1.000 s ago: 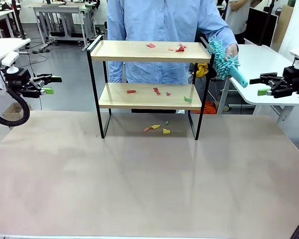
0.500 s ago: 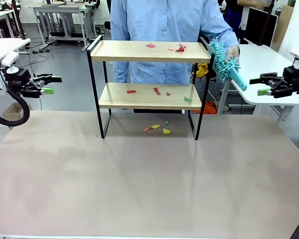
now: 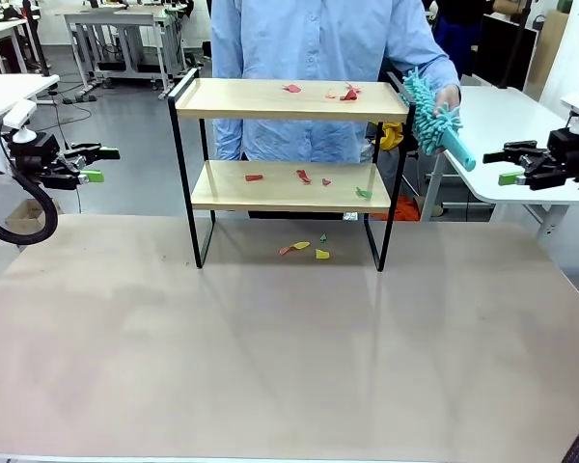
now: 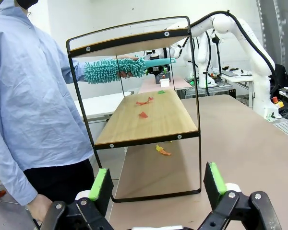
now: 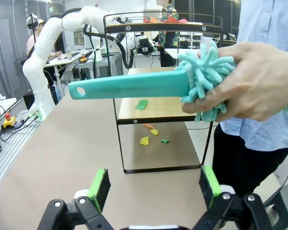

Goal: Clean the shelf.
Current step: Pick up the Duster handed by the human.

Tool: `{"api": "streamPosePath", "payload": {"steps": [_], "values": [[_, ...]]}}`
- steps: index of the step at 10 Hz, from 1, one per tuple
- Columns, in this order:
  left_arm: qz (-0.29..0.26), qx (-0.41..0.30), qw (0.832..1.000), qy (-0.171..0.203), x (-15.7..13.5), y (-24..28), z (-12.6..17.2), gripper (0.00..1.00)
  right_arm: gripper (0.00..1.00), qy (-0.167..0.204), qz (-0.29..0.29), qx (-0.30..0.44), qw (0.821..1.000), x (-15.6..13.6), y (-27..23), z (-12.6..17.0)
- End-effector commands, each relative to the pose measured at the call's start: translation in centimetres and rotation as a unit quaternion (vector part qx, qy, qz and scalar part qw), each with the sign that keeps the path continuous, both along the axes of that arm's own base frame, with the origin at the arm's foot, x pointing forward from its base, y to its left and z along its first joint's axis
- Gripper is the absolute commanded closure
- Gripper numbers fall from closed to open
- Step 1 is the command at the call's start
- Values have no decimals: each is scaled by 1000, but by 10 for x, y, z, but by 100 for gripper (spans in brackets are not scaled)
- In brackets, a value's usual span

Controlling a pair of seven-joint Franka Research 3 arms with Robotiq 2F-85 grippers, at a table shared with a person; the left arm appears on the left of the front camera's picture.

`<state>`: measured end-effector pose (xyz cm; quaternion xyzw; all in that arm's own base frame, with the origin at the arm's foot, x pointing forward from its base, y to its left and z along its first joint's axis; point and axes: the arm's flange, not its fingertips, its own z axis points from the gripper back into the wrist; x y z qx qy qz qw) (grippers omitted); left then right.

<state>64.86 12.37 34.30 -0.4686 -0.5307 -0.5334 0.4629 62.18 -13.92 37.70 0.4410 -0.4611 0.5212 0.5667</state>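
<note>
**Duster lifts; robot hands wait**

At the desk's (image 3: 289,367) edges, the left hand (image 3: 101,164) at 9 o'clock and the right hand (image 3: 502,166) at 3 o'clock stay wide open and empty. The shelf (image 3: 241,99) stands at 12 o'clock, with scraps (image 3: 304,249) beneath it. At 2 o'clock, the person's hand (image 3: 451,96) raises the duster (image 3: 434,121) slightly, its handle toward the right hand. This is likely a handover, and cleaning has not begun.

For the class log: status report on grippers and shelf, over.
Left gripper open, empty. Right gripper open, empty. Shelf littered with scraps. Person's hand holds duster beside it.
</note>
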Motion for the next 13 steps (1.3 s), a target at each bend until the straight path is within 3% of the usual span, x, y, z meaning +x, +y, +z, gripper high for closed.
{"api": "streamPosePath", "payload": {"steps": [1, 4, 6, 8, 10, 12, 13], "values": [[-3, 4, 1000, -4, -1, 0, 1, 0, 0, 1, -21, -36, 999, -10, -7, 34], [-3, 4, 1000, -4, -1, 0, 1, 0, 0, 34, -142, -155, 977, -31, -21, 147], [-3, 4, 1000, -4, -1, 0, 1, 0, 0, 99, -245, -252, 931, -50, -1, 210], [-3, 4, 1000, -4, -1, 0, 1, 0, 0, 122, -355, -279, 884, -71, 46, 249], [-3, 4, 1000, -4, -1, 0, 1, 0, 0, 159, -422, -295, 842, -86, 103, 267], [-3, 4, 1000, -4, -1, 0, 1, 0, 0, 154, -436, -281, 841, -84, 146, 248], [-3, 4, 1000, -4, -1, 0, 1, 0, 0, 128, -423, -251, 861, -81, 152, 239]]}}
